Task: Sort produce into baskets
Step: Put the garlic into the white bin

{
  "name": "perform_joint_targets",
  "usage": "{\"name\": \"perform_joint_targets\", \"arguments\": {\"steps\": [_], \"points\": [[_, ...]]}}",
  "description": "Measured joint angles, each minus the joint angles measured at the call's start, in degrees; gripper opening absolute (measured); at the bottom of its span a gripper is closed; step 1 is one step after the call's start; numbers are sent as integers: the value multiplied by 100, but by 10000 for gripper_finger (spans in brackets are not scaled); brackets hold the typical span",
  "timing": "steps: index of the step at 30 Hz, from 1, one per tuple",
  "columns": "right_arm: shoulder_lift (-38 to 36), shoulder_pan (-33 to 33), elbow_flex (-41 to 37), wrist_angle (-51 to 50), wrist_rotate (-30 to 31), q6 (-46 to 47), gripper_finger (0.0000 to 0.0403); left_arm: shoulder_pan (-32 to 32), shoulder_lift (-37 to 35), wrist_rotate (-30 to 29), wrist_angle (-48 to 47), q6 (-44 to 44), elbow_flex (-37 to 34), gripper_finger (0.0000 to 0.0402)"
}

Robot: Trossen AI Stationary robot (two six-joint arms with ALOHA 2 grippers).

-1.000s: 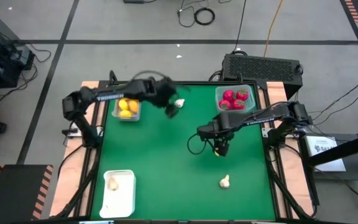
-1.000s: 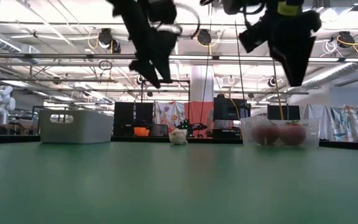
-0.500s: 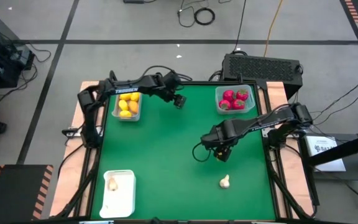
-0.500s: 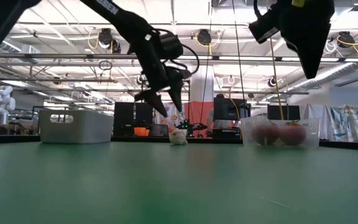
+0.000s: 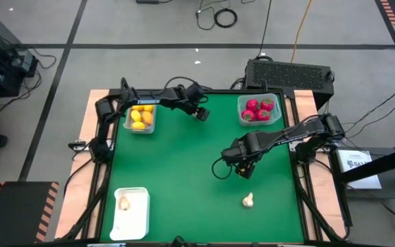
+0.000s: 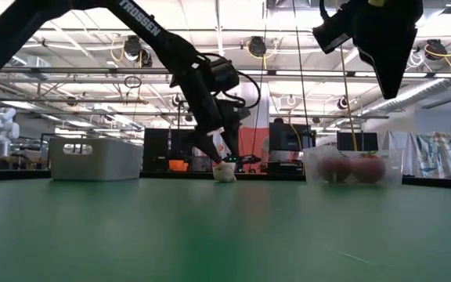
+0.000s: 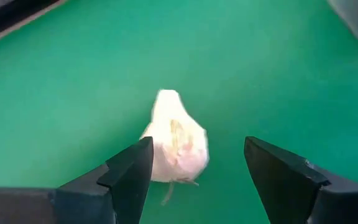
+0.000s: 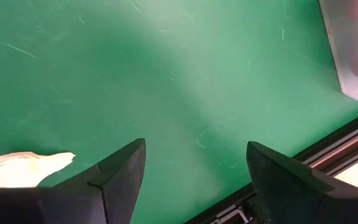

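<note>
A whitish garlic bulb (image 7: 176, 140) lies on its side on the green table, far middle; it also shows in the low view (image 6: 224, 172). My left gripper (image 7: 197, 146) is open and low over it, one finger on either side, and I see no touch. My right gripper (image 5: 244, 167) is open and empty above the table's middle right. A second garlic bulb (image 5: 248, 200) lies nearer the front edge; its tip also shows in the right wrist view (image 8: 27, 169). A third bulb (image 5: 124, 202) lies in the white tray (image 5: 137, 218).
A grey-white bin (image 5: 141, 128) with yellow fruits stands at the far left. A clear bin (image 5: 258, 98) with red fruits stands at the far right. The white tray lies at the near left. Bare green table lies between them.
My left gripper has come down from high above the table and gone a little toward the right edge, ending with its open fingers around the far garlic bulb. My right gripper has gone a little toward the near edge. The bulbs have stayed where they were.
</note>
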Motion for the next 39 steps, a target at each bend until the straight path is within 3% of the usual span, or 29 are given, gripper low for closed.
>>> {"name": "perform_joint_targets", "arguments": {"steps": [10, 39], "points": [[0, 0, 0, -51, 21, -131, 270, -33, 183, -486, 91, 20, 9, 258], [0, 43, -2, 13, 135, -381, 270, -83, 408, -556, -22, 105, 2, 257]]}}
